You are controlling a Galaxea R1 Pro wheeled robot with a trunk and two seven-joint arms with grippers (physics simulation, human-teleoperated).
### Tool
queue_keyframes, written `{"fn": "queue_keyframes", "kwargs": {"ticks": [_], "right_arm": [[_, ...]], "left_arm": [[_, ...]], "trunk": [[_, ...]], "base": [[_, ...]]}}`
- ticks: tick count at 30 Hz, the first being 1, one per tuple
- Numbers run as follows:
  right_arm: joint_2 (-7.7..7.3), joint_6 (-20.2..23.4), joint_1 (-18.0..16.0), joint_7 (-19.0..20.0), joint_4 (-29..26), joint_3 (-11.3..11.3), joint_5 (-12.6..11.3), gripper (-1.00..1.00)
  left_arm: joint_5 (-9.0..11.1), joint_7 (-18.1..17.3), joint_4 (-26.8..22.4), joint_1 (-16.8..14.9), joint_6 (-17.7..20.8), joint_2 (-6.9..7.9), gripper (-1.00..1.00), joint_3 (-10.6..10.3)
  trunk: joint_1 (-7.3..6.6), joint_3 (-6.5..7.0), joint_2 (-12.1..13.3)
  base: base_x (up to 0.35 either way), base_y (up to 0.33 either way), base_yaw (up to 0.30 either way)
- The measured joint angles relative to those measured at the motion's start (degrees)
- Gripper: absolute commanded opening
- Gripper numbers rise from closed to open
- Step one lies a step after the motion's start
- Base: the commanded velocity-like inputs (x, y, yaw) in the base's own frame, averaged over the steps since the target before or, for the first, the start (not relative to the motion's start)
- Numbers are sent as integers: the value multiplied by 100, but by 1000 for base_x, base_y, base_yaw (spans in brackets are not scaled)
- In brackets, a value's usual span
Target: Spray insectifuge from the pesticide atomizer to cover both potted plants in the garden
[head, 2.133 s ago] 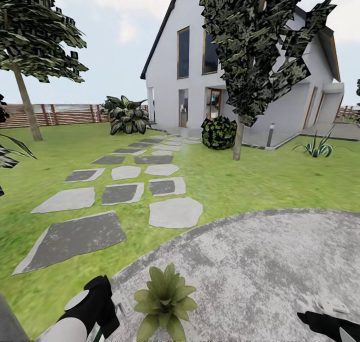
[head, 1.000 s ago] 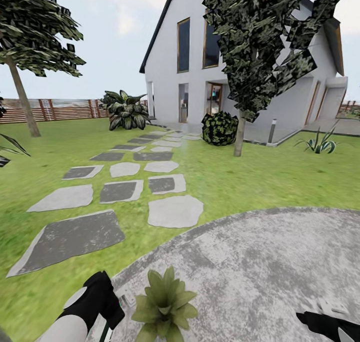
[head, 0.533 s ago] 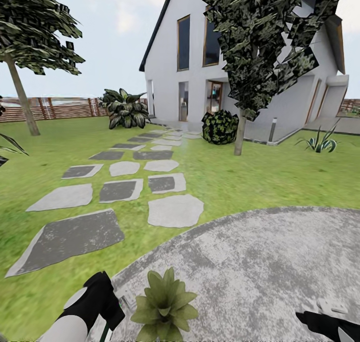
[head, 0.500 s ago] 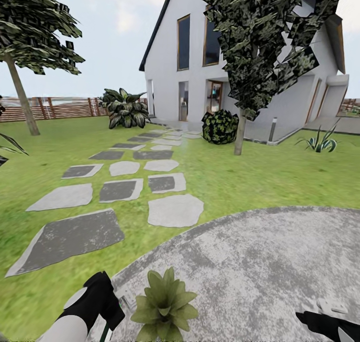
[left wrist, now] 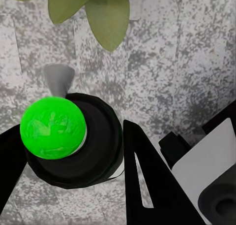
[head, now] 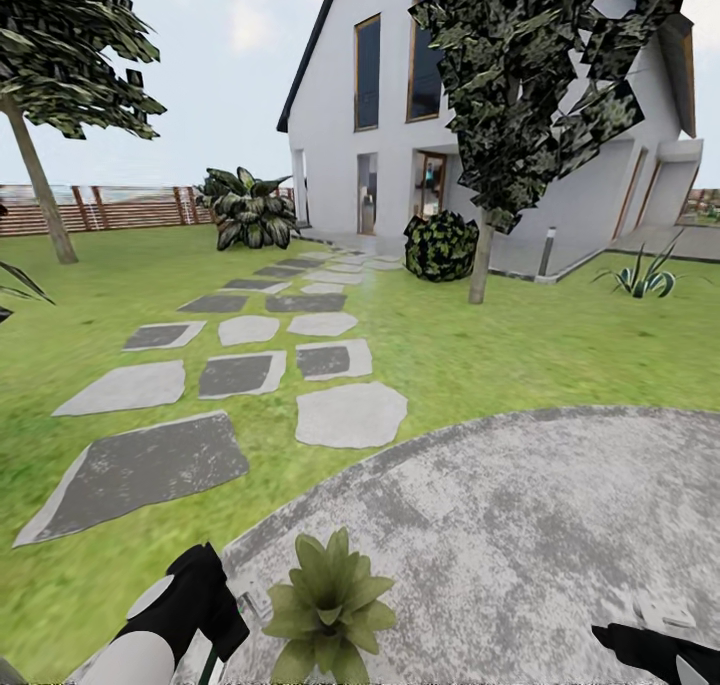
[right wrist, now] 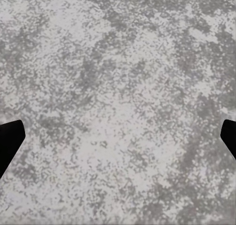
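Note:
In the left wrist view my left gripper (left wrist: pixel 73 158) is shut on the pesticide atomizer (left wrist: pixel 54 129), seen end-on as a dark round body with a bright green cap and a grey nozzle. Its black fingers (left wrist: pixel 147 185) press on both sides of the bottle. Broad green leaves of a potted plant (left wrist: pixel 98 8) hang just beyond it. In the head view that low rosette, the potted plant (head: pixel 325 605), sits on the grey patio (head: pixel 520 535), right beside my left gripper (head: pixel 238 605). My right gripper (head: pixel 622 640) hovers open over bare patio stone, its fingertips (right wrist: pixel 10 141) wide apart.
Grey stepping stones (head: pixel 350 417) lead across the lawn to a white house (head: pixel 400 135). A tree trunk (head: pixel 480 265), a round bush (head: pixel 440 247), a lamp post (head: pixel 545 253) and a spiky agave (head: pixel 640 280) stand ahead. A slat fence (head: pixel 120 208) lines the far left.
The head view has shifted slightly, sliding the house and path in the picture. Both arms and the potted plant hold their places; the left gripper still holds the bottle.

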Motion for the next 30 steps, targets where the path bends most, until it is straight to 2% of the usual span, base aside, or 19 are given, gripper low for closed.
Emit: {"fn": "queue_keyframes", "kwargs": {"ticks": [4,11,18,20,24,30], "right_arm": [[0,1,0,-5,0,0,0,100],[0,3,0,-14,0,1,0,100],[11,4,0,-31,0,13,21,100],[103,4,0,-31,0,16,23,100],[387,4,0,-32,1,17,60,100],[500,-1,0,-32,0,33,74,100]], "left_arm": [[-6,4,-1,0,2,0,-100,-8],[-1,5,-9,0,2,1,-100,-9],[0,5,-9,0,2,0,-100,-9],[0,5,-9,0,2,0,-100,-4],[0,5,-9,0,-4,-1,-100,-5],[7,5,-9,0,-5,-7,-100,-8]], "trunk": [[0,-37,0],[153,-226,-279],[220,-304,-401],[220,-304,-401],[220,-304,-401],[220,-304,-401]], "base": [[0,0,0],[0,0,0],[0,0,0],[0,0,0],[0,0,0],[0,0,0]]}}
